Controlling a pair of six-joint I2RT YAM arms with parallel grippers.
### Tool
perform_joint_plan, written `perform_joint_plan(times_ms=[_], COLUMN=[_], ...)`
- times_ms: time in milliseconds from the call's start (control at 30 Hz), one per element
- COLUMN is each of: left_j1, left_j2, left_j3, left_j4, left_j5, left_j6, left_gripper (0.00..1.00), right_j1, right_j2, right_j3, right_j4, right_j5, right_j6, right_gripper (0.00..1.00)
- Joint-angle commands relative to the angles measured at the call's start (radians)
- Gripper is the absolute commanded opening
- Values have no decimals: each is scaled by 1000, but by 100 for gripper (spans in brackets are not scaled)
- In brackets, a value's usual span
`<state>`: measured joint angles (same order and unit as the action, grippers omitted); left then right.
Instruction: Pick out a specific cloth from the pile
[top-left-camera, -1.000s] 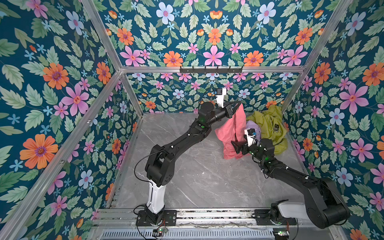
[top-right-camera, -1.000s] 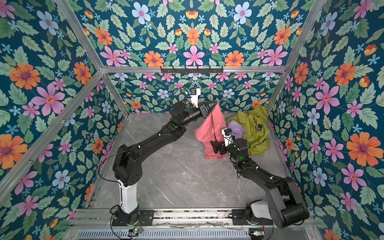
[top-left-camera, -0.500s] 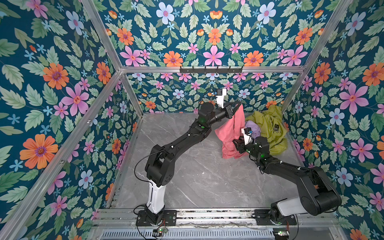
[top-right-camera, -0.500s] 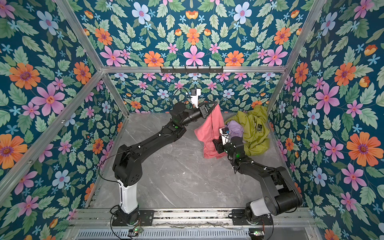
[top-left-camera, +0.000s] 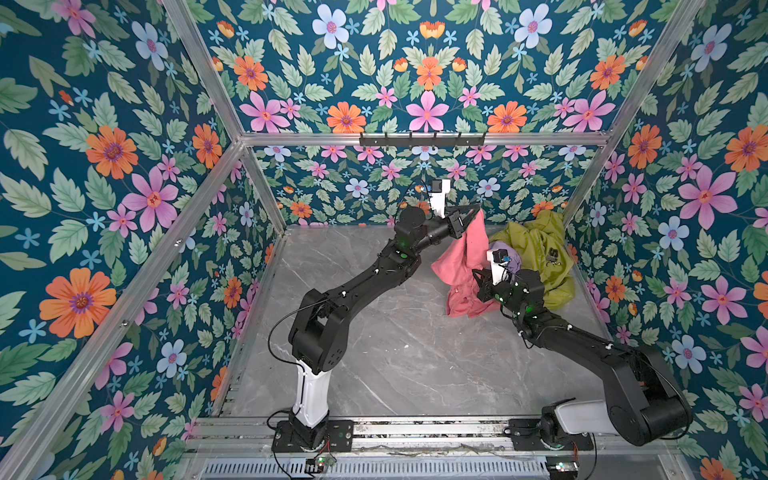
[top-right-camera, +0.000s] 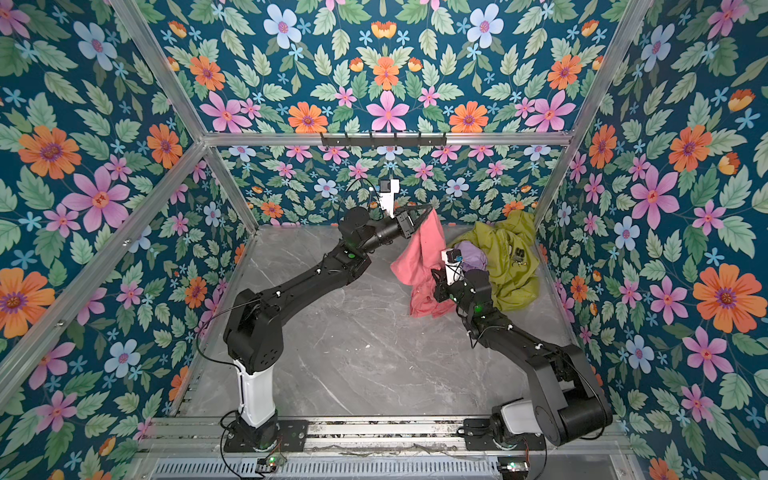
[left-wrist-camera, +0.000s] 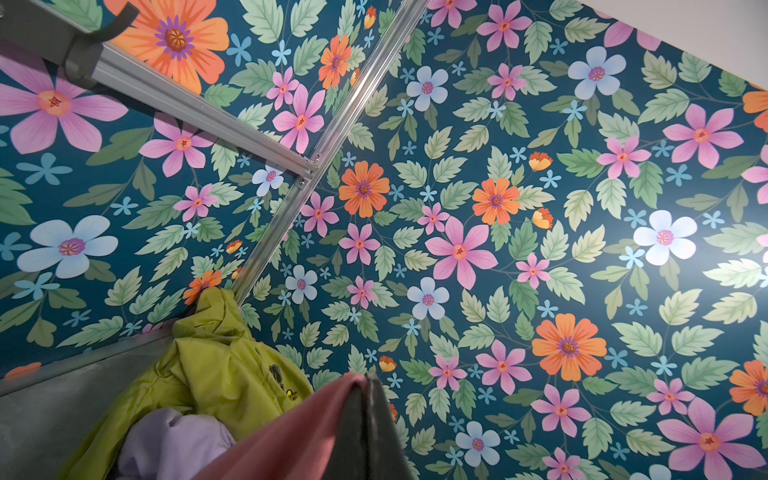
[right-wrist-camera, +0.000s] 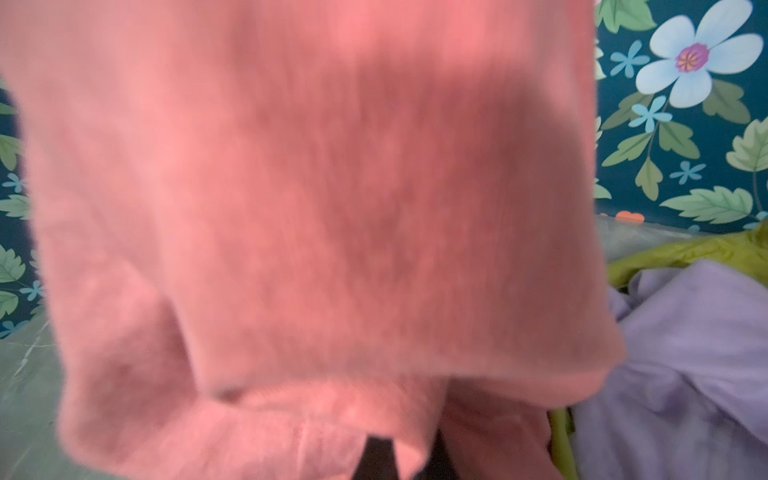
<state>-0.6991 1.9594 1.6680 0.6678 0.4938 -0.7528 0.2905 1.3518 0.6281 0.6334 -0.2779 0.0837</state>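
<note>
The cloth is salmon-pink and hangs from my left gripper, which is shut on its top edge, high up near the back wall. Its lower end rests crumpled on the floor. In the left wrist view the closed left gripper has the cloth draped beside it. My right gripper is low at the cloth's right side, shut on a fold of it. In the right wrist view the cloth fills most of the picture, with a fold between the right gripper's dark fingers. The pile lies behind.
The pile holds an olive-green garment and a lilac cloth in the back right corner. A hook rail runs along the back wall. Floral walls close in the grey marble floor.
The right gripper has moved in against the hanging cloth and gone from open to shut on its lower part. The left arm holds still with the cloth.
</note>
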Motion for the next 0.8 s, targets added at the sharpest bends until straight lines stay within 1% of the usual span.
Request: perform_joint_plan(times_ms=[0, 267, 767], left_j1=[4, 10, 20], left_j2=[-7, -13, -28], left_j3=[-4, -35, -65], left_j4=[74, 90, 110], left_j5=[-6, -11, -14], left_j6=[4, 3, -1], left_gripper=[0, 0, 0], right_j1=[1, 1, 8], right_j2=[-43, -134, -241], right_j3=[16, 31, 86], right_j4=[-22, -60, -143], right_j5=[3, 14, 19], right_j6=[10, 17, 50], right_gripper=[0, 0, 0])
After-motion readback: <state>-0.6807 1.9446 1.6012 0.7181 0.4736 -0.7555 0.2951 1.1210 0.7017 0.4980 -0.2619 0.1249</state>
